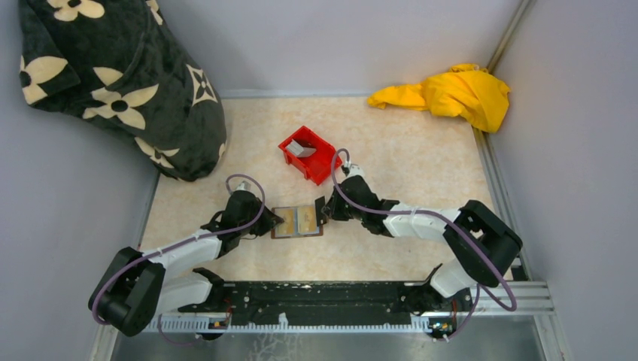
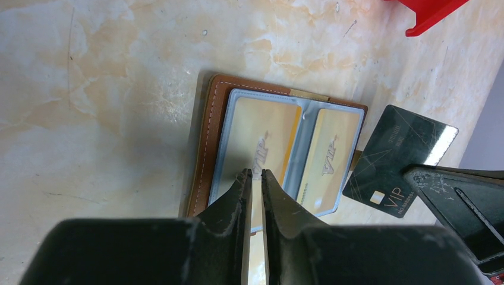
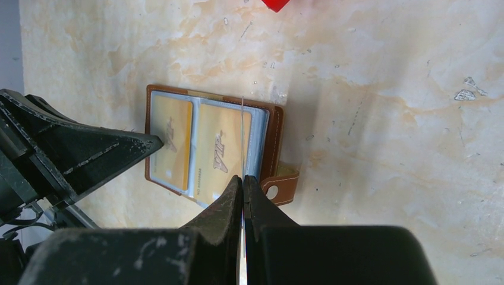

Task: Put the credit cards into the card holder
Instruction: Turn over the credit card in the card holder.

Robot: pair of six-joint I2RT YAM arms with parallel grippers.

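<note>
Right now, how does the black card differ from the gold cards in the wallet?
The black card is dark; the gold cards are yellow. The black card is pinched in the right claw, outside the wallet; the gold cards lie tucked inside it. All are printed VIP.

Card holder (image 1: 297, 221) open flat, red bin (image 1: 310, 154) behind

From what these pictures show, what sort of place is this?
Probably a lab robot cell: plain grey walls box in a marbled table, and the left arm and right arm are bolted to a black rail at its edge.
</note>
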